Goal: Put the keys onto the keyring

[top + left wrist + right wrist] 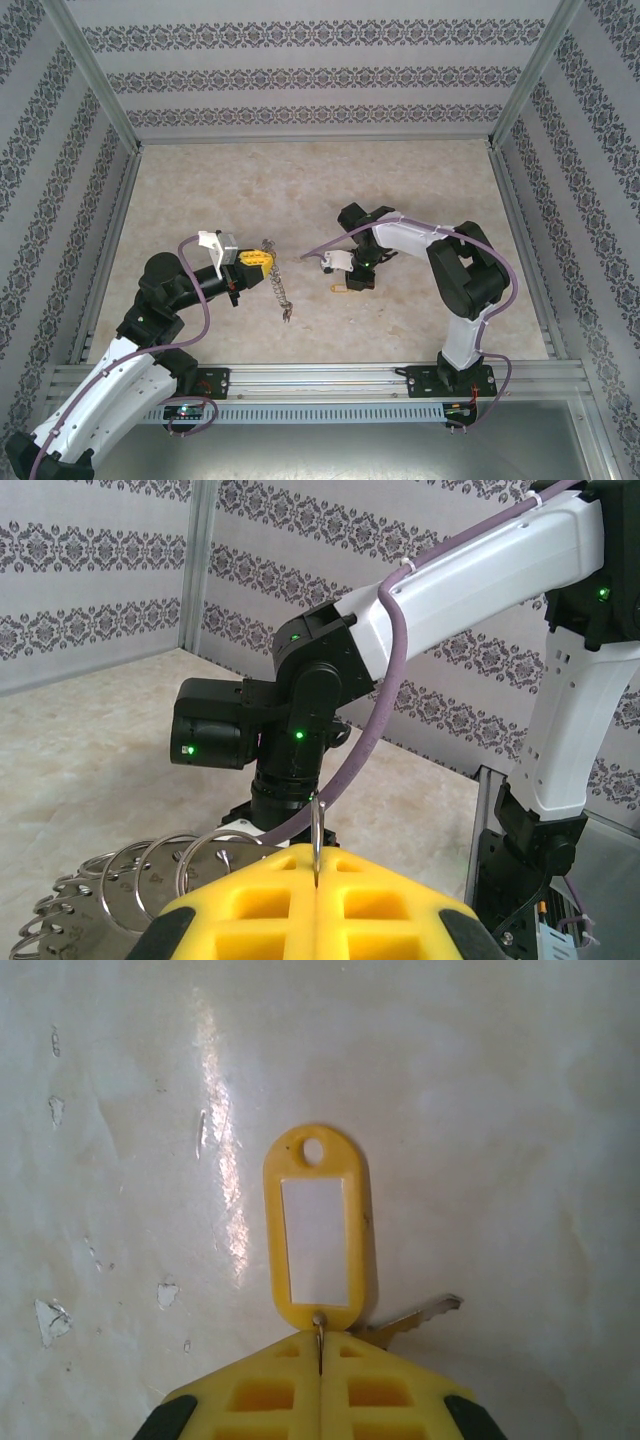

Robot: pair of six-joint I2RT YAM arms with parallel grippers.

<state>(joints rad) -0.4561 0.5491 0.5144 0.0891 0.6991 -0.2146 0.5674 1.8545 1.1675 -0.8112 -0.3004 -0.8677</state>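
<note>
Pale marbled counter [420,190], boxed in by patterned panels, lies under both my arms. My left claw [316,858] is clenched on the keyring [316,825], pinching its thin rim edge-on. A fringe of small split rings [140,880] trails from the keyring's left side, and from above that fringe runs as a string [277,282] toward my bases.

Right of the keyring and apart from it, my right claw [320,1340] is clamped on the little wire loop of a yellow-tagged key [313,1225], with the metal blade [425,1312] poking out beside the tag. The tag rests on the counter.

My worry is that both grips are on thin wire. If I press the loop against the rim, I judge the keyring could twist in my pinch, or the loop could slide out and drop the key. The loose fringe may swing and snag the tag. Closing the gap also brings my wrists together, and they might knock.
</note>
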